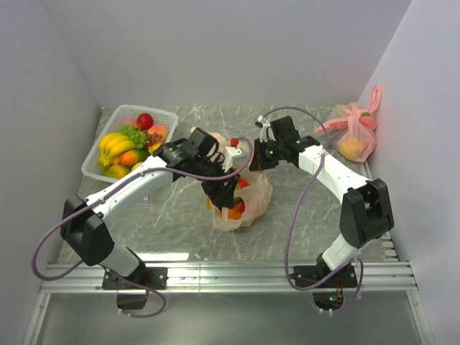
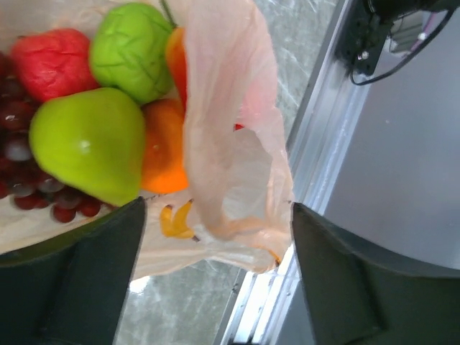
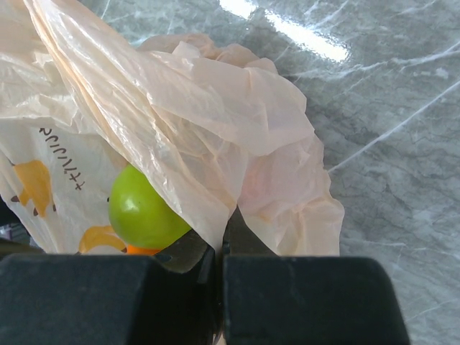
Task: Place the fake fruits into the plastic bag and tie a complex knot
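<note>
Two hands meet at the plastic bag, which sits mid-tabletop. Your right hand is clenched on a fold of its film. Your left hand is released, fingers wide either side of a loose handle loop. The bag holds fake fruits. Farther back, a basket of more fruit stands left and a pink bag right.

I see a grey marbled worktop boxed in by plain pale walls, a ribbed metal rail at its near edge, glare on the stone.
</note>
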`<move>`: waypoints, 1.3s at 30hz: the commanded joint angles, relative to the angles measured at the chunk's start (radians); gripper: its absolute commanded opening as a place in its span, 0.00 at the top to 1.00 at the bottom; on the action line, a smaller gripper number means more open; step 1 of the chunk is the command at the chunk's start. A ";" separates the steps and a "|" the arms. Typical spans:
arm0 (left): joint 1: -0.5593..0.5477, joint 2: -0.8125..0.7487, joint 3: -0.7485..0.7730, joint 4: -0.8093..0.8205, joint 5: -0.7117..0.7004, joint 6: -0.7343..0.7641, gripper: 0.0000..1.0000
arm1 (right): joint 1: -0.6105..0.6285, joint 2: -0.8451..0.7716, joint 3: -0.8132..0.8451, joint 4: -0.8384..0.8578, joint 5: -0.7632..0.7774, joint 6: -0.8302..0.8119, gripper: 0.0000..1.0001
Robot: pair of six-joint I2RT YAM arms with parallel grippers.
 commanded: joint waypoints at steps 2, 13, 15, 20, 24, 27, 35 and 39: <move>-0.046 0.014 -0.016 0.076 0.031 -0.046 0.20 | -0.005 -0.002 0.045 0.035 -0.022 -0.007 1.00; -0.075 0.002 0.164 0.083 -0.024 -0.115 1.00 | -0.005 -0.022 0.059 0.064 -0.057 -0.028 0.83; -0.075 0.008 0.221 0.076 -0.040 -0.156 1.00 | -0.006 -0.030 0.091 0.058 -0.049 -0.037 0.47; -0.075 0.049 0.326 0.060 -0.105 -0.204 1.00 | -0.086 -0.169 0.139 0.062 -0.015 -0.096 0.00; -0.074 0.085 0.330 0.089 -0.115 -0.218 1.00 | -0.178 -0.325 0.064 0.125 -0.097 -0.165 0.00; -0.072 0.123 0.359 0.109 -0.115 -0.247 1.00 | -0.178 -0.433 -0.016 0.132 -0.165 -0.183 0.00; -0.042 0.218 0.465 0.169 -0.146 -0.370 1.00 | -0.180 -0.592 -0.222 0.209 -0.302 -0.271 0.00; -0.026 0.241 0.467 0.217 -0.063 -0.407 1.00 | -0.168 -0.715 -0.338 0.387 -0.246 -0.401 0.00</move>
